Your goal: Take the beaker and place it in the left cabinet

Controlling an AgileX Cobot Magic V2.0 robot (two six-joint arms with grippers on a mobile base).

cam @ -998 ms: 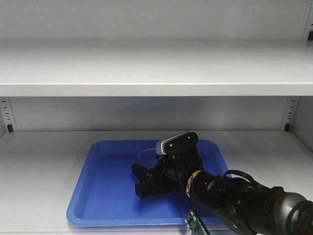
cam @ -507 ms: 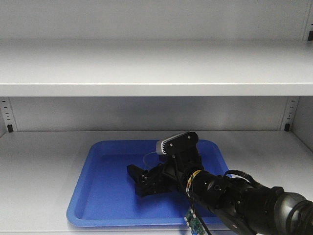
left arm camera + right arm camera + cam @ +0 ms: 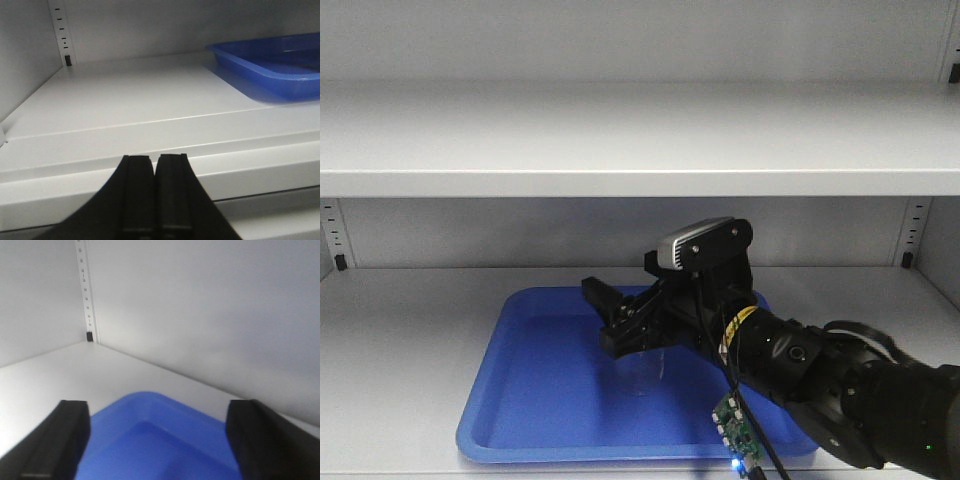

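Beaker [image 3: 642,372] stands upright in the blue tray [image 3: 520,380], directly below my right gripper [image 3: 620,318], not touching it. Right fingers [image 3: 55,437] spread wide, empty. Tray sits on the left cabinet [image 3: 410,320] shelf. Left gripper [image 3: 155,192] pressed together, outside the shelf's front edge.

my left gripper [image 3: 155,192] sits at the bottom edge, its two black fingers [image 3: 136,195] pressed flat together with no gap between them. past it i see the pale shelf of the left cabinet [image 3: 130,107], with a seam running across near the front lip. a pin-hole strip [image 3: 62,32] climbs the back left corner. the corner of a blue tray [image 3: 272,62] rests on the shelf at far right.
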